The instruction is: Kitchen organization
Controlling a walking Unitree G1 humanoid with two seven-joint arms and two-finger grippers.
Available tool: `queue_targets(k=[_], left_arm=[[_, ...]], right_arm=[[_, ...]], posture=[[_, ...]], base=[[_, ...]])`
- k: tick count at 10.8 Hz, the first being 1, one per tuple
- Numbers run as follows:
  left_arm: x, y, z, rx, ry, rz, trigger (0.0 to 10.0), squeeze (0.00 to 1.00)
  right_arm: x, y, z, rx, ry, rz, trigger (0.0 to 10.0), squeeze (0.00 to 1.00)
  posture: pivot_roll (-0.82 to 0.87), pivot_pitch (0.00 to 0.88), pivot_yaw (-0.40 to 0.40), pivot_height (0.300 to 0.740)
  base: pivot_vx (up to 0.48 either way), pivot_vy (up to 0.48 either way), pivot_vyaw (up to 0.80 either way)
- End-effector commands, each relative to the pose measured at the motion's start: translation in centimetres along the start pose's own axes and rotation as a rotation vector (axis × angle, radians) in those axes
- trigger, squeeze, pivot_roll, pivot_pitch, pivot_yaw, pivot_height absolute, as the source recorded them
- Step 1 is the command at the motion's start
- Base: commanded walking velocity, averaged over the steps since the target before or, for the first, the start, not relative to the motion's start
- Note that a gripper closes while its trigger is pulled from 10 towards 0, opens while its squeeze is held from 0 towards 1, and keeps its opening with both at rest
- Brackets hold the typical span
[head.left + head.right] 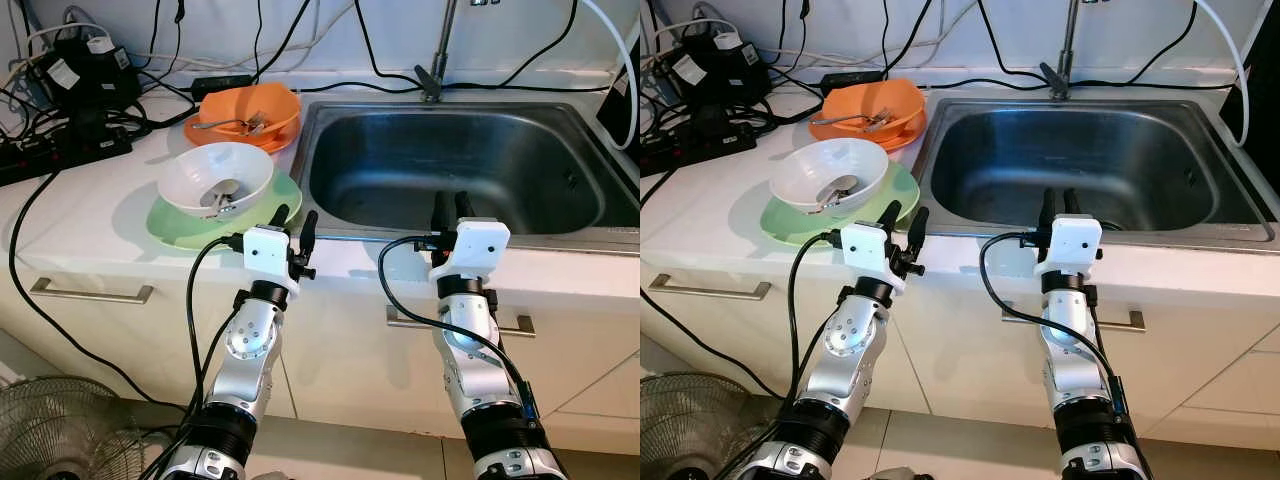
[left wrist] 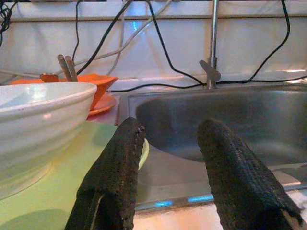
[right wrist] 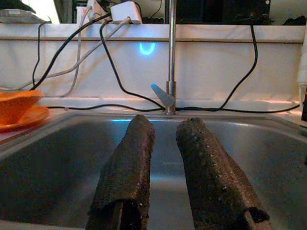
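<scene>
The left gripper (image 1: 294, 224), fingers apart and empty, hovers just before the white round bowl (image 1: 215, 179) beside the steel sink (image 1: 560, 235); the right gripper (image 1: 452, 210), slightly parted, is farther.

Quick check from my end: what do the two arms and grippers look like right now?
Both arms are silver metal with round joints and black collars near the bottom. Each wrist carries a white box housing. The left gripper and right gripper each have two long black fingers with a rough woven texture. A black cable loops from each housing down along its arm.

Silver jointed arms, white wrist housings, black cables, textured black gripper fingers (image 2: 117, 177)
</scene>
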State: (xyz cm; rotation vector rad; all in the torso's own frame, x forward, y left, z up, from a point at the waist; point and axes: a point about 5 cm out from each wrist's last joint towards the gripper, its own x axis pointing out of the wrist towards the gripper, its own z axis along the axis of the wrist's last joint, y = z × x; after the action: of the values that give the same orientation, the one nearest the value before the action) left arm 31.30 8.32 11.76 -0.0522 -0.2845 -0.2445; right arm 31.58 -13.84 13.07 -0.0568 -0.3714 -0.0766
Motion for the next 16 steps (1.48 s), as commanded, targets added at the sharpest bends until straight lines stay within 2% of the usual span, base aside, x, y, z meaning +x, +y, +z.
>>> queue_targets(k=[1, 16], left_arm=[[0.08, 0.07, -0.08, 0.008, 0.003, 0.005, 10.0, 0.0], [0.06, -0.03, -0.02, 0.011, 0.0, -0.001, 10.0, 0.0]], right_arm=[[0.26, 0.15, 0.73, 0.005, -0.029, 0.0, 10.0, 0.0], [0.2, 0.25, 0.76, 0.009, -0.024, 0.003, 10.0, 0.0]], posture=[[0.06, 0.0, 0.07, 0.74], [0.06, 0.0, 0.068, 0.74]], base=[[0.0, 0.0, 0.0], [0.0, 0.0, 0.0]])
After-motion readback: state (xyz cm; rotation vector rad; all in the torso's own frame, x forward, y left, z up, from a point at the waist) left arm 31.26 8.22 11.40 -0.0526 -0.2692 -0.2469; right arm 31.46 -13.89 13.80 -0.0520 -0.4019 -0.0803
